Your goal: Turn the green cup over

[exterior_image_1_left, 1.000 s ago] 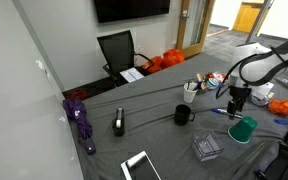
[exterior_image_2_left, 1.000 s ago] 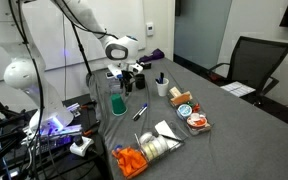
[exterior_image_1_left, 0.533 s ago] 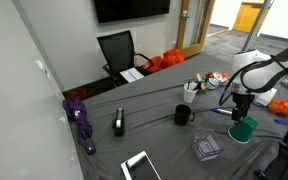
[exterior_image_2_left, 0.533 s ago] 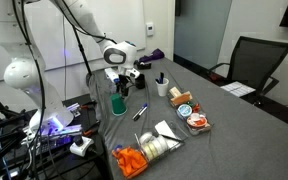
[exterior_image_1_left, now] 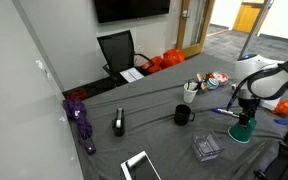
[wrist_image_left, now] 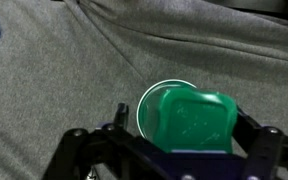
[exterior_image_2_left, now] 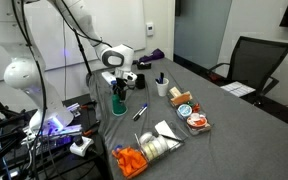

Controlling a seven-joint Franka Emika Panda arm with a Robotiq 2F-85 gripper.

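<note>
Gripper (exterior_image_2_left: 117, 92) pointing down at a tilt over the green cup (wrist_image_left: 184, 120), at 9 o'clock from centre in an exterior view. Jaws apart in the wrist view, one finger (wrist_image_left: 79, 150) at 9 o'clock of the cup and one at 3 o'clock, cup sitting between; contact impossible to tell. Stands on the grey table (exterior_image_1_left: 144, 110) near its edge. Black mug (exterior_image_1_left: 182, 115) well apart at 9 o'clock of the cup, white cup with pens (exterior_image_1_left: 191, 90) beyond at 10 o'clock.
</note>
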